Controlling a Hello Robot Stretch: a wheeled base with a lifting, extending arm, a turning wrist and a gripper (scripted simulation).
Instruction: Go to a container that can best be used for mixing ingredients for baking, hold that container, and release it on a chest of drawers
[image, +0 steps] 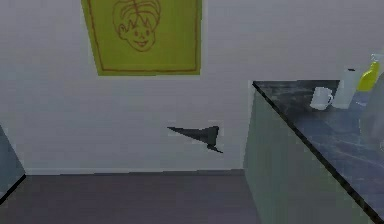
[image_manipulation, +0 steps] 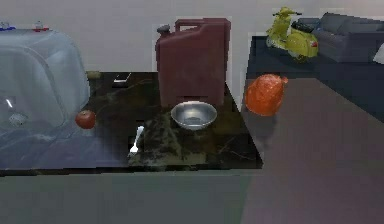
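Dark countertop (image_manipulation: 222, 150), lower centre, is being occupied by a metal bowl (image_manipulation: 193, 115) below a red jerrycan (image_manipulation: 195, 58); gripper state cannot be told.

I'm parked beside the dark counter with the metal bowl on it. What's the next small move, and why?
Probably raise the arm and extend it toward the metal bowl. It sits near the middle of the arm side view on the dark counter, so the base seems roughly lined up. Stop short of the red jerry can standing just behind it.
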